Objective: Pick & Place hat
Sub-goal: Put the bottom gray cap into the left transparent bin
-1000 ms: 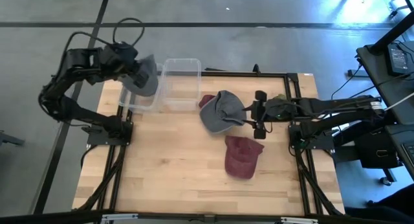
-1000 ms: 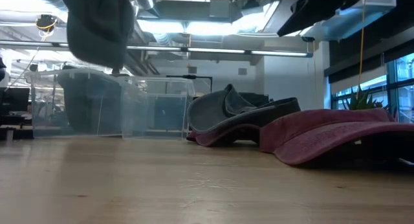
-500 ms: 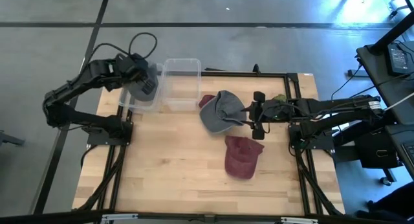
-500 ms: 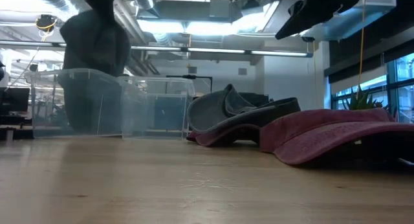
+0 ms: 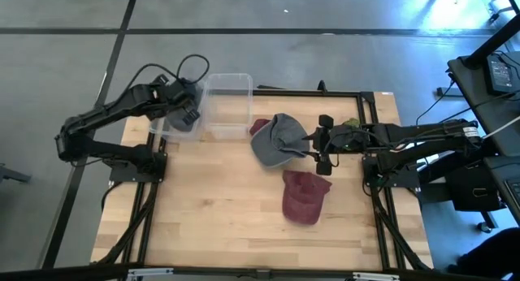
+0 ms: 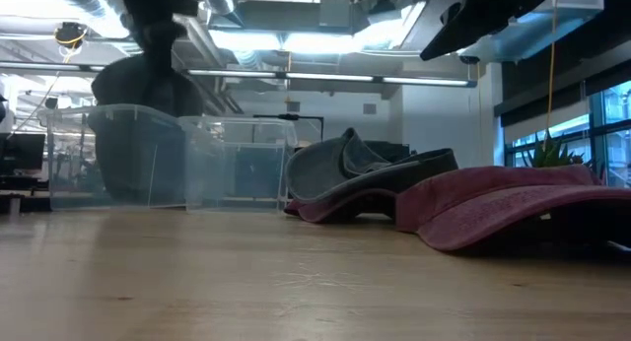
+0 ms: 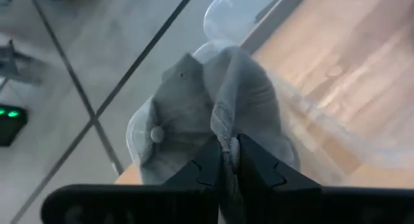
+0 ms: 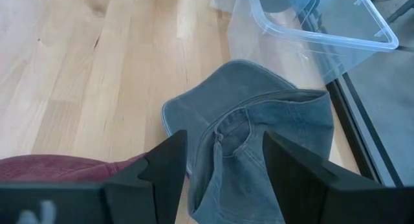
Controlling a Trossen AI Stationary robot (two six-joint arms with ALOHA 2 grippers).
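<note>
My left gripper [image 5: 185,110] is shut on a grey cap [image 5: 182,123] and holds it down inside the left clear bin [image 5: 160,131]. In the low view that cap [image 6: 128,90] shows behind the bin's wall. A second grey cap [image 5: 278,140] lies on the table's middle, partly on top of a maroon cap [image 5: 259,127]. My right gripper [image 5: 324,143] waits open at that grey cap's right side. In the right wrist view its fingers [image 8: 223,179] stand on either side of the cap's rear edge [image 8: 259,130]. Another maroon cap [image 5: 305,196] lies nearer the near edge. My left gripper pinches a raised fold of the grey cap's crown [image 7: 223,130] between its two fingers [image 7: 226,156], coming from above and pointing down. The cap hangs below the fingers inside the bin. Whether its lower part rests on the bin's floor I cannot tell.
A second clear bin [image 5: 227,106] stands right of the left one at the table's far edge. Bare wood [image 5: 211,208] spreads over the near left part of the table. Black frame rails [image 5: 146,208] run along both sides.
My left gripper has gone down and a little toward the table's right, still shut. It has carried the grey cap from above the left bin's rim down into the bin. The right arm and the caps on the table have kept still.
</note>
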